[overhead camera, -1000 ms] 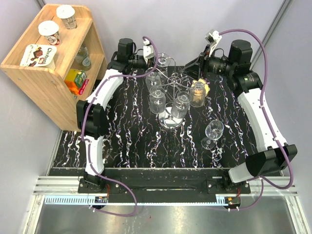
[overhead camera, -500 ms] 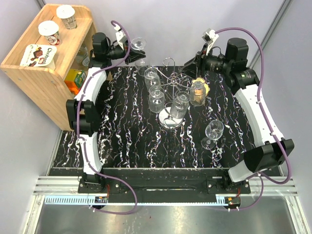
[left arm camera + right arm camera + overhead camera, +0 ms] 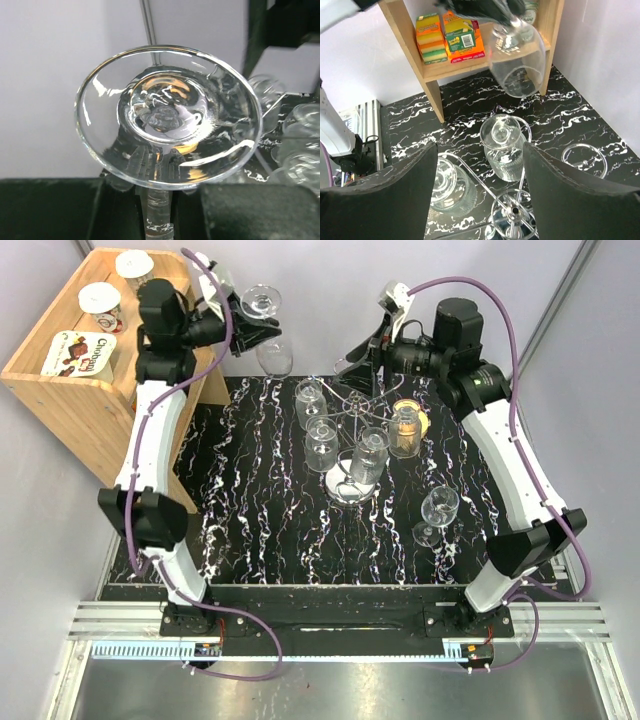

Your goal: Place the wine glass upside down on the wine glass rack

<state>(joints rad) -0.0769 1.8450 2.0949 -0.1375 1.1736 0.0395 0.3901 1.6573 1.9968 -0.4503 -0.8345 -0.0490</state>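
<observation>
My left gripper (image 3: 235,328) is raised at the far left, shut on the stem of a clear wine glass (image 3: 272,352) held foot up, bowl down. In the left wrist view the round foot (image 3: 167,117) fills the frame and the stem runs down between my gripper (image 3: 159,205). The chrome wine glass rack (image 3: 350,408) stands mid-table on its disc base (image 3: 335,488), with several glasses hanging upside down on its arms. My right gripper (image 3: 358,358) is open and empty above the rack's far side. Its wrist view (image 3: 480,195) shows the rack hub (image 3: 512,212) below and the held glass (image 3: 517,62) above.
A wooden shelf (image 3: 95,375) with yogurt cups stands at the far left, with sponge packs (image 3: 447,37) inside. An upright wine glass (image 3: 438,512) stands on the black marble table (image 3: 260,530) at the right. A clear glass (image 3: 405,430) hangs on the rack's right side.
My left arm has lifted the wine glass up and back to the left, away from the rack. My right arm has risen and swung left over the rack.
</observation>
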